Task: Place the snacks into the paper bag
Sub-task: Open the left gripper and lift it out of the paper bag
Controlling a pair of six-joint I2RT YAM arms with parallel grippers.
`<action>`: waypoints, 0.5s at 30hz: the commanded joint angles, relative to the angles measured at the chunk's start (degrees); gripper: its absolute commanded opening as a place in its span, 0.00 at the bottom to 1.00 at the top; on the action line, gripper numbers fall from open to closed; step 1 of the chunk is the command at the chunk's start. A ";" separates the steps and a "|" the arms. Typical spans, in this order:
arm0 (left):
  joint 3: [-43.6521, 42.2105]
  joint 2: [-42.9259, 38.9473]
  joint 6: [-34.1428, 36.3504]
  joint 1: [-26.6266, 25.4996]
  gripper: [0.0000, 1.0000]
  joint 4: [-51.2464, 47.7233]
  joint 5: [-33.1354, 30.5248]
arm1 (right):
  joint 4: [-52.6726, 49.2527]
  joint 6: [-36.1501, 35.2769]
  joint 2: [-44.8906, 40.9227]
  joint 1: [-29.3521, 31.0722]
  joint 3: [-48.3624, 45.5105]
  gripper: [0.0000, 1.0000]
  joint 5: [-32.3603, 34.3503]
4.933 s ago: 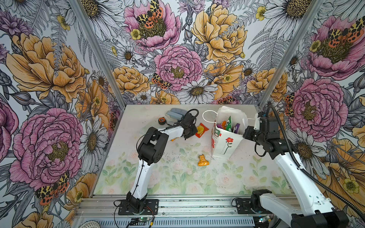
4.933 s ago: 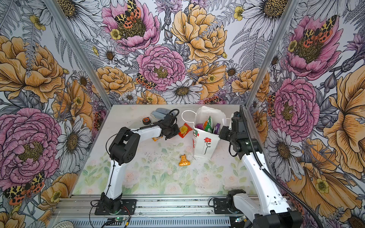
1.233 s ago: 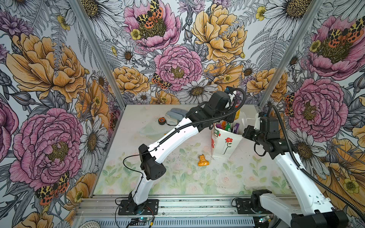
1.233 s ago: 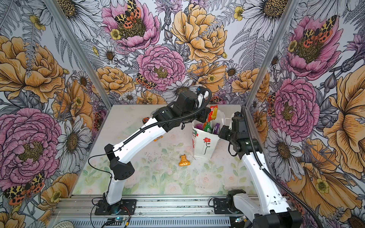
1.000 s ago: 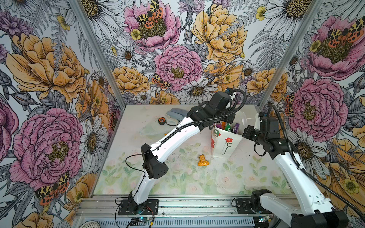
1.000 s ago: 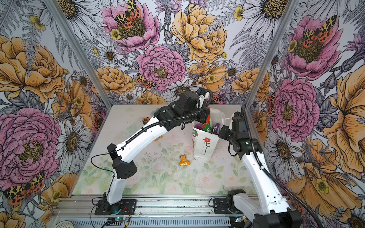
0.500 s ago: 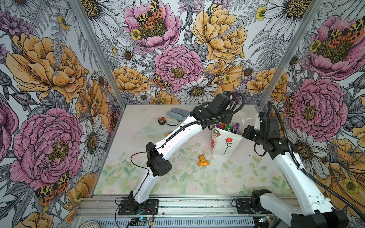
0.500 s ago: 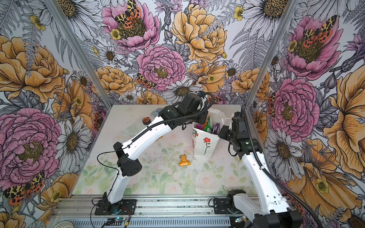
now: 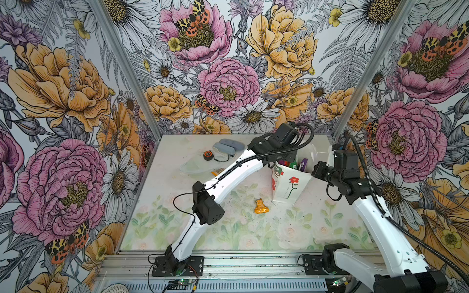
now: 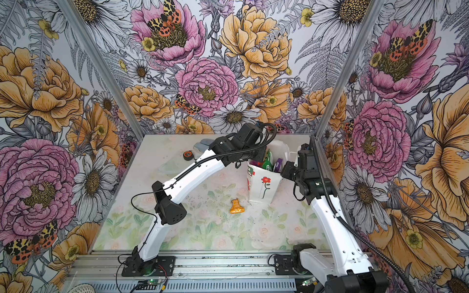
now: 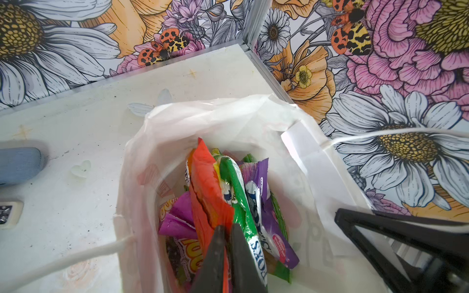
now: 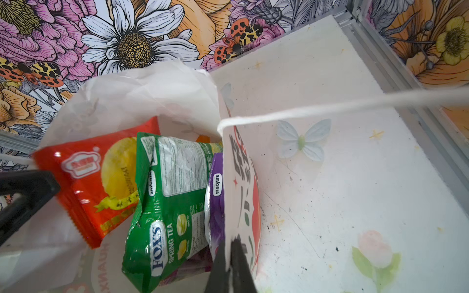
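Flowered walls close in a pale bench [image 9: 167,197] on three sides. Toward its far right corner the paper bag [image 9: 289,185] stands upright with its mouth open. The right gripper [image 12: 229,241] is clamped on the rim of the bag wall that faces the bench's right edge. The left gripper [image 11: 226,227] hangs in the mouth, its jaws a slit apart at the red packet [image 11: 205,182]; I cannot tell whether they grip it. A green Fox's packet [image 12: 165,203] and a purple packet [image 12: 214,203] stand beside it inside. An orange snack [image 9: 260,206] lies mid-bench, near the bag's base.
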 commanded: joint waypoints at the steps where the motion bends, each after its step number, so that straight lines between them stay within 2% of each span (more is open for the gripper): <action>1: 1.73 -1.43 1.09 0.03 0.29 -0.07 -1.51 | 1.85 -0.23 -1.24 0.03 -0.31 0.00 0.72; 3: 1.50 -2.25 2.61 -0.72 0.40 -0.10 -3.68 | 1.91 -0.19 -1.32 0.00 -0.28 0.00 0.70; 5: 1.00 -3.20 3.62 -1.04 0.47 -0.11 -4.70 | 1.94 -0.15 -1.32 0.00 -0.21 0.00 0.66; 10: -1.19 -5.55 0.03 0.53 0.54 -1.75 -10.48 | 1.84 -0.62 -0.67 0.06 0.39 0.00 -0.45; 15: -3.10 -5.63 -3.88 3.05 0.69 -3.21 -9.78 | 1.90 -1.24 0.75 0.45 1.68 0.00 -1.08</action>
